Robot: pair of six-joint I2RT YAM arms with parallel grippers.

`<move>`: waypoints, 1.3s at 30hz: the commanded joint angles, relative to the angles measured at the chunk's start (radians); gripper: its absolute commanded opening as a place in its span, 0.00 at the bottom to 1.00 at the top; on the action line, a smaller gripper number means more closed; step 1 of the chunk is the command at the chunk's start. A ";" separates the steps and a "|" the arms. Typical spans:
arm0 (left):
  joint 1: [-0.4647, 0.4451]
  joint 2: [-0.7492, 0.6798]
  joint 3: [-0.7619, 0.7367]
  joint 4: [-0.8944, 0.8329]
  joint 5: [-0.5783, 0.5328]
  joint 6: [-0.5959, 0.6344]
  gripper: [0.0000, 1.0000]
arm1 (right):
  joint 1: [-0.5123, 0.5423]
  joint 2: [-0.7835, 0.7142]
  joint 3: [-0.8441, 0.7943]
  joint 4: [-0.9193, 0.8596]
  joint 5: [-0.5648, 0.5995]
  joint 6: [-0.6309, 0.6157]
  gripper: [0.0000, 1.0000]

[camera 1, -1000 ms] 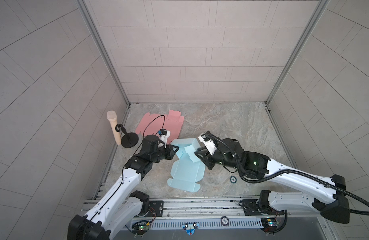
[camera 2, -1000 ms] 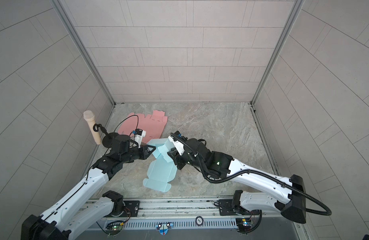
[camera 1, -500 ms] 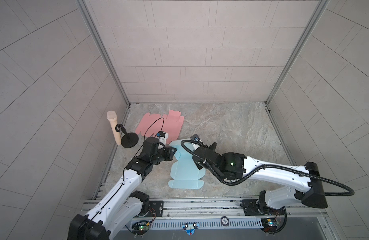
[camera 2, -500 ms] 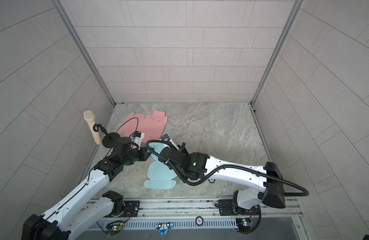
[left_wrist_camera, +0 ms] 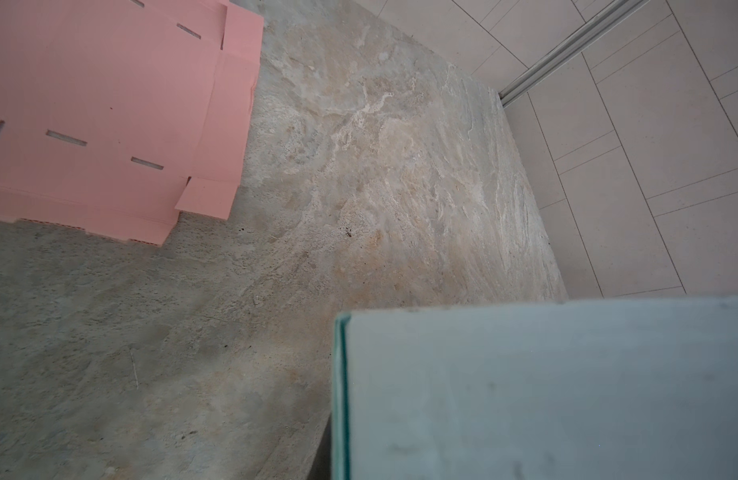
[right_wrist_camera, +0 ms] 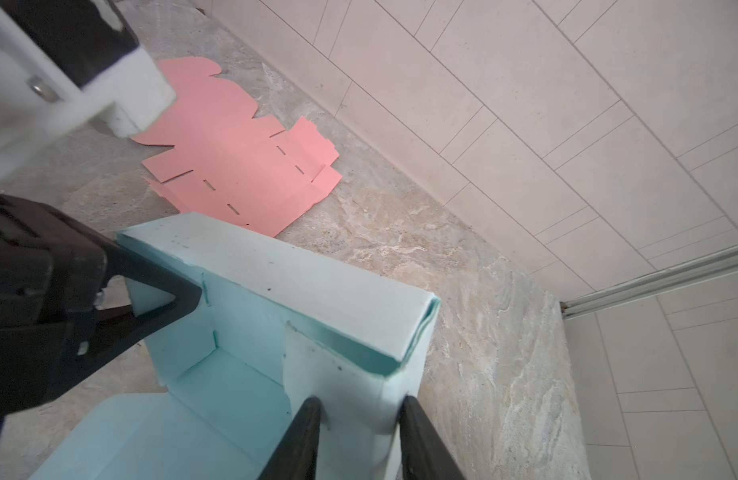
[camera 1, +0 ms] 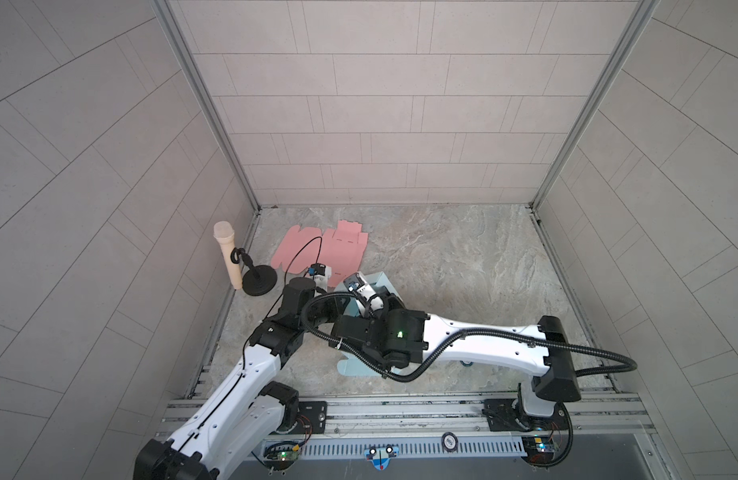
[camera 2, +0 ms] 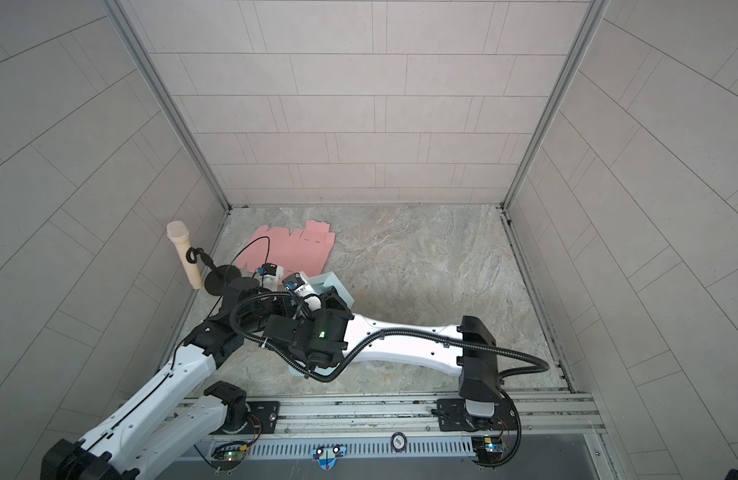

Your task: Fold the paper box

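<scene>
The light blue paper box [right_wrist_camera: 251, 374] lies partly folded on the stone table, with its far wall and side walls raised. In both top views the arms hide most of it [camera 1: 380, 283] [camera 2: 337, 286]. My right gripper [right_wrist_camera: 359, 409] is shut on a doubled side wall, one black finger on each face. My left gripper [right_wrist_camera: 195, 297] is shut on the opposite wall, near its corner. In the left wrist view a blue panel of the box [left_wrist_camera: 546, 390] fills the near corner and no fingers show.
A flat pink box blank [camera 1: 326, 253] [camera 2: 292, 249] [left_wrist_camera: 110, 116] [right_wrist_camera: 242, 174] lies behind the blue box. A beige microphone [camera 1: 227, 259] on a black round stand [camera 1: 259, 283] is at the left wall. A small dark ring [camera 1: 467, 363] lies under the right arm.
My right arm has swung left over the blue box, and its gripper now straddles the raised side wall. The left arm has hardly moved and keeps its grip.
</scene>
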 commanded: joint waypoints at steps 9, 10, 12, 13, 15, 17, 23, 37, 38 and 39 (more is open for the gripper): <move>-0.018 -0.059 -0.013 0.026 0.040 -0.005 0.02 | -0.005 0.018 0.004 -0.090 0.103 0.095 0.27; -0.018 -0.062 -0.012 0.026 0.041 -0.006 0.02 | -0.007 0.020 0.003 -0.088 0.103 0.095 0.26; -0.025 -0.068 -0.011 0.025 0.040 -0.006 0.02 | -0.010 0.027 0.005 -0.082 0.111 0.096 0.23; -0.026 -0.070 -0.012 0.025 0.040 -0.005 0.02 | -0.012 0.030 0.005 -0.078 0.114 0.096 0.22; -0.029 -0.074 -0.011 0.020 0.039 -0.005 0.02 | -0.014 0.041 0.013 -0.071 0.125 0.097 0.21; -0.033 -0.078 -0.013 0.016 0.037 -0.006 0.02 | -0.020 0.060 0.032 -0.074 0.129 0.093 0.24; -0.043 -0.094 -0.011 0.011 0.031 -0.011 0.02 | -0.030 0.103 0.074 -0.107 0.170 0.107 0.31; -0.063 -0.091 0.000 -0.006 0.028 0.000 0.02 | -0.048 0.165 0.109 -0.162 0.252 0.147 0.10; -0.065 -0.091 0.001 -0.009 0.027 0.003 0.02 | -0.050 0.174 0.115 -0.163 0.252 0.146 0.10; -0.065 -0.091 0.002 -0.009 0.026 0.003 0.02 | -0.050 0.180 0.122 -0.164 0.254 0.145 0.12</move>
